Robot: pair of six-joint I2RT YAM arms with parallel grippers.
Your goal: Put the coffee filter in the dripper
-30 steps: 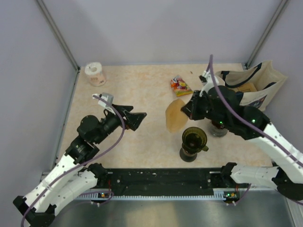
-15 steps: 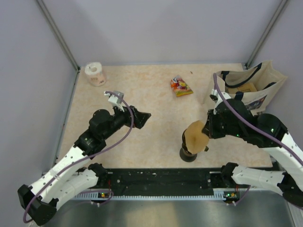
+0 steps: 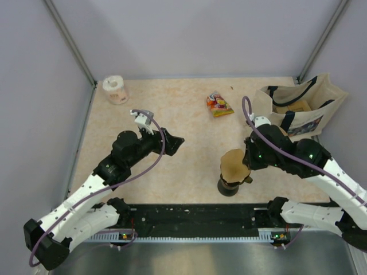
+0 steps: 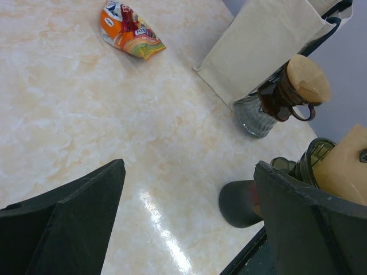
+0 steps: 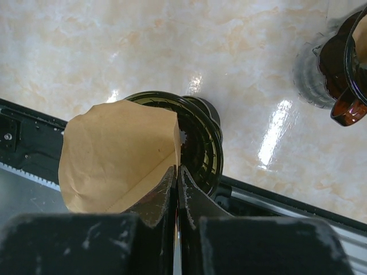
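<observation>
Filter (image 5: 114, 154): we pinch its edge in the right gripper (image 5: 176, 172), over the dripper (image 5: 205, 137) so it can drop in; left gripper (image 4: 189, 172) gapes, idle.

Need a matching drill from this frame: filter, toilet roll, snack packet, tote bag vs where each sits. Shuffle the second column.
1 coffee filter
2 toilet roll
3 snack packet
4 tote bag

A far-right corner
B far-left corner
C pinched in the shut right tool, over the dripper
D flat, far middle of the table

Pairs: 1-C; 2-B; 3-D; 4-A
</observation>
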